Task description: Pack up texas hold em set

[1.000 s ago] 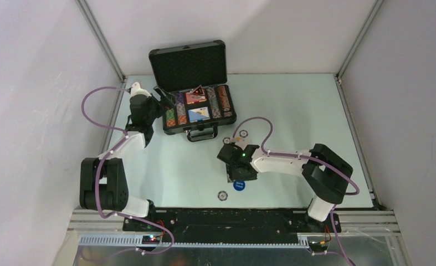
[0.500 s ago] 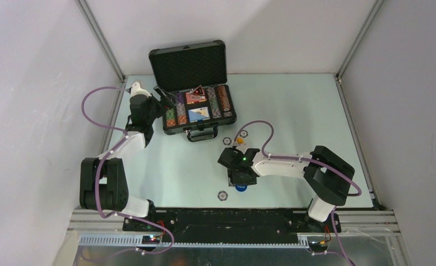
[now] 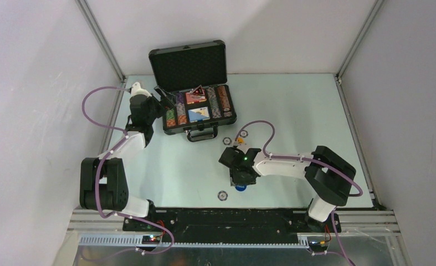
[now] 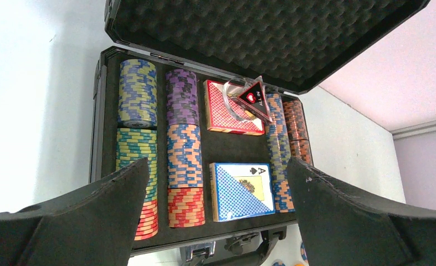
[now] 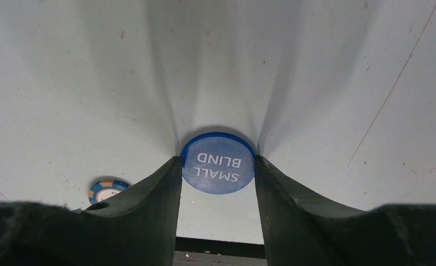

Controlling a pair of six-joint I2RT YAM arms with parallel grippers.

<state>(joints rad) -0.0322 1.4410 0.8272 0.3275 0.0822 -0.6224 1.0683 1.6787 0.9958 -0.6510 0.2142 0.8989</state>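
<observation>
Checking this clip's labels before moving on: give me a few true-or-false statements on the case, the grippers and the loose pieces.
1. The black hard briefcase has its lid standing open. True.
2. The right gripper brackets a blue round button marked SMALL BLIND, which lies on the table. True.
3. The left gripper holds the blue card deck. False: it is open and empty; that deck lies in the briefcase.
4. The dark triangular marker lies on the table. False: it sits over the red-patterned card deck inside the briefcase.
</observation>
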